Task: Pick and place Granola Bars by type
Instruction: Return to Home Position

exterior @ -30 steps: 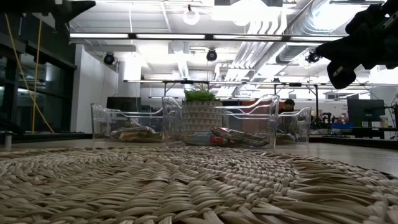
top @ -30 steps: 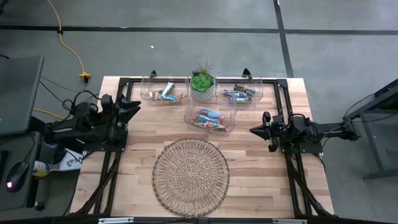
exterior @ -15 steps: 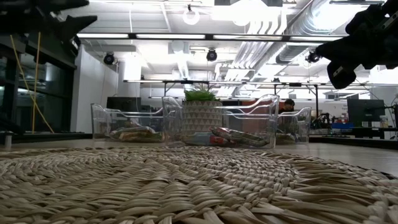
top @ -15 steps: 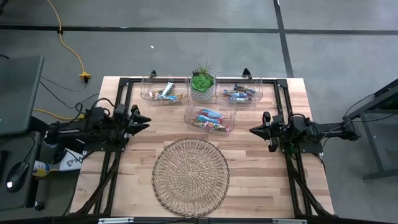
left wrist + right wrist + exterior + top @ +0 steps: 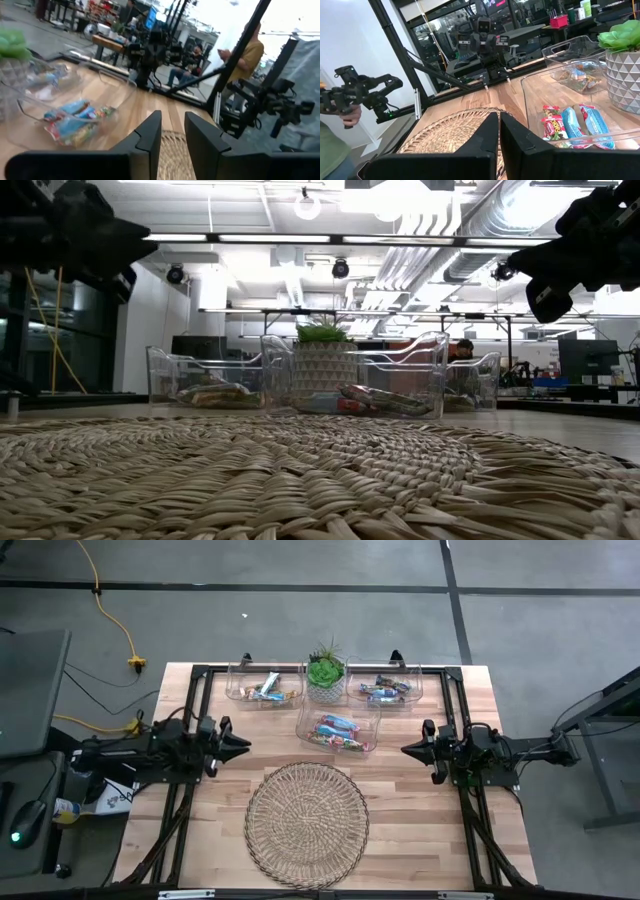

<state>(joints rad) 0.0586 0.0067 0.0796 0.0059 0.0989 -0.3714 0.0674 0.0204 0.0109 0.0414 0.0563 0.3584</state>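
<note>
The granola bars lie in three clear bins at the table's far side: a left bin, a right bin and a middle bin nearer the centre. Blue and red wrappers show in the middle bin. My left gripper hovers left of the middle bin, pointing toward the table's right, its fingers a little apart and holding nothing. My right gripper hovers right of the middle bin, pointing left, shut and holding nothing.
A round woven wicker tray lies in the near middle of the table. A potted green plant stands between the two far bins. Black frame rails run along the table's sides. A person stands beyond the right arm.
My left arm has swung out from the left edge toward the table's right and near edge and come lower, ending beside the middle bin. The right arm and the bars have kept still.
</note>
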